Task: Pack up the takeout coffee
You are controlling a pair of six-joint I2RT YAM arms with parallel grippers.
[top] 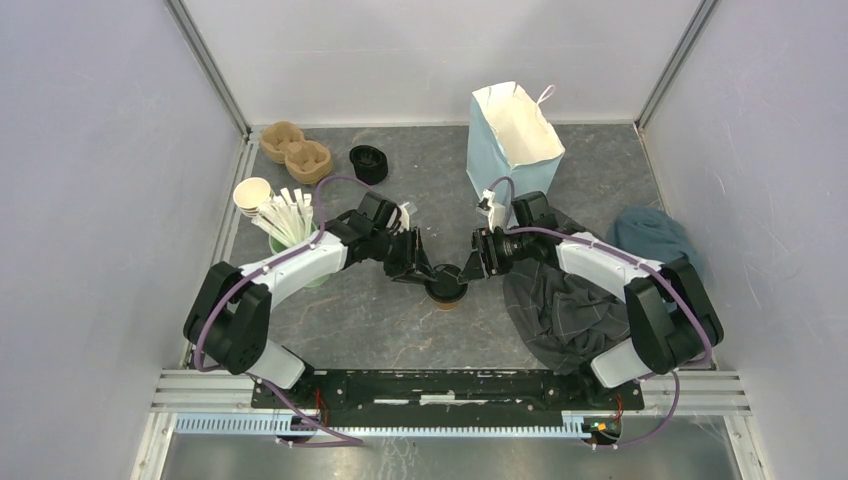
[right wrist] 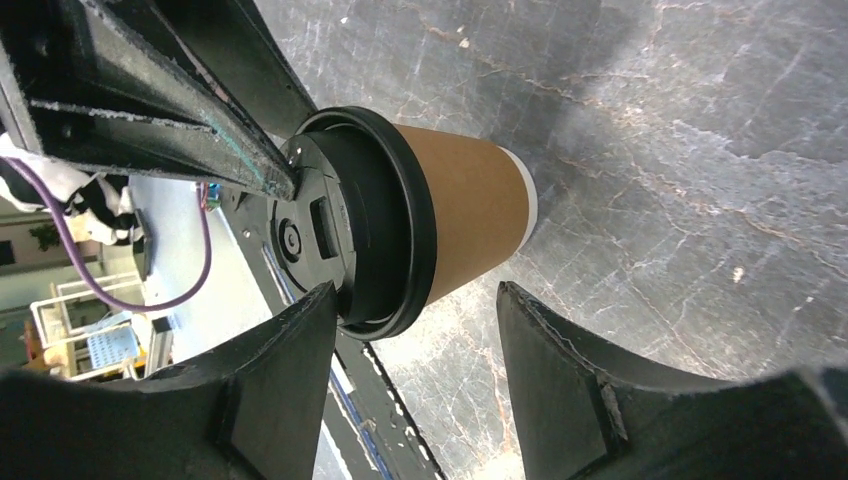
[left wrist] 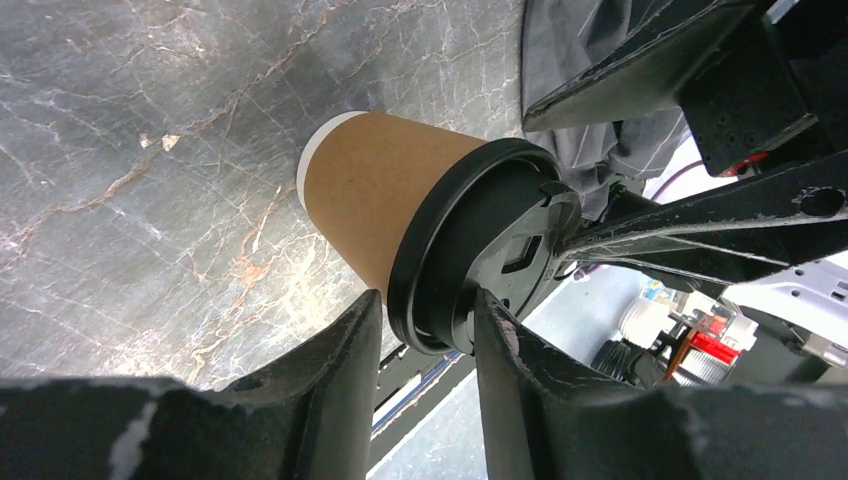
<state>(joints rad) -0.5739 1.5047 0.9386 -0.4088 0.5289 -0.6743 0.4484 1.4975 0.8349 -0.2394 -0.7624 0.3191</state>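
standing upright near the middle of the table, between the two arms: one brown paper cup with a black sip lid seated on it. only this one lidded cup in view; a second not seen. paper bag stood open behind it, on the right arm's side. pulp carrier and loose stack of lids well apart at back left.

left gripper: jaws narrow, straddling the lid's rim, one finger over the lid top, the other outside it. whether they actually pinched it, could not tell.

right gripper: jaws wider, set about the lid and upper cup wall. clear gap showed between its outer finger and the cup, so it gripped nothing.

handling, my judgement: light thing; fill unknown, the lid hid it. paper wall thin, would dent under a hard squeeze. stiffest just below the lid, where rim and plastic brace it. lid smooth, likely slippery, and lifting by it alone could pop it off. best hold: across the wall just under the lid, gentle, kept upright on the way to the bag.
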